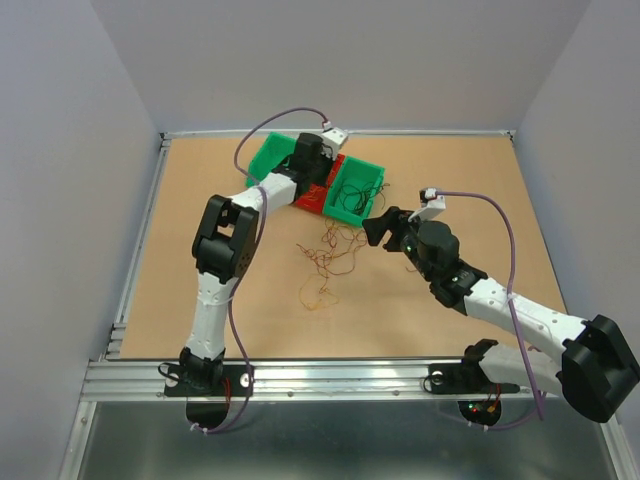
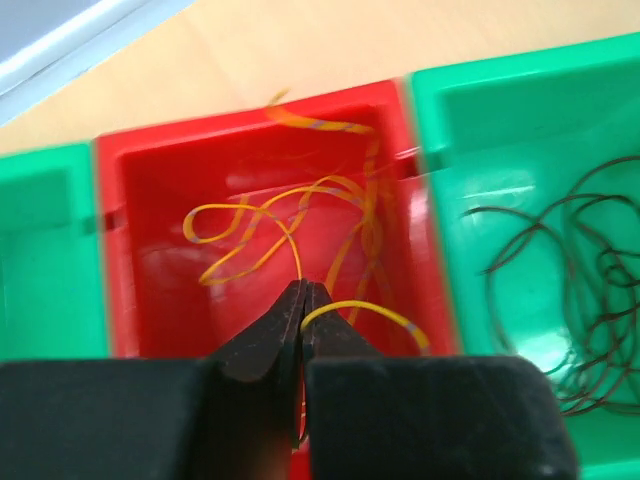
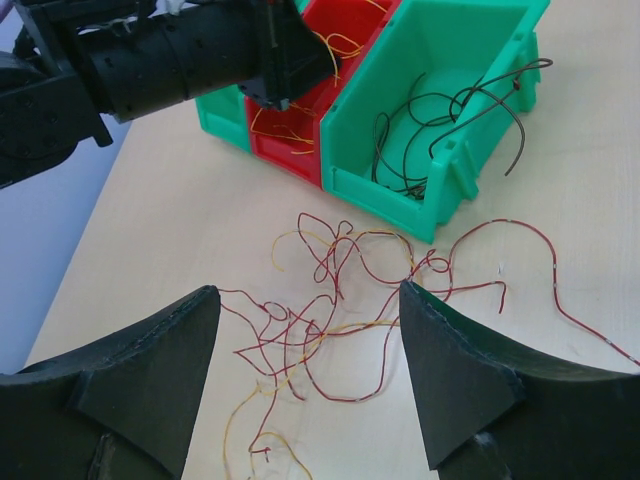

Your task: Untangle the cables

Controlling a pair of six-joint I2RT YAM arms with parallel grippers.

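here, sorting is partly done: yellow strands (image 2: pixel 270 225) lie in the red bin (image 2: pixel 112 250) and dark strands (image 3: pixel 440 110) in the green bin (image 3: pixel 370 160) beside it. the left gripper (image 2: pixel 303 290) hangs over the red bin, jaws pressed nearly together, seemingly pinching one yellow strand at the tips. the right gripper (image 3: pixel 308 295), jaws spread wide, hovers above the cables (image 1: pixel 325 262), a loose red-and-yellow clump on the table (image 1: pixel 450 180), not yet separated.

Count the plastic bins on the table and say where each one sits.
3. The left green bin is at the row's left end, the red bin is in the middle, and the right green bin is at the right end. None appears hidden.
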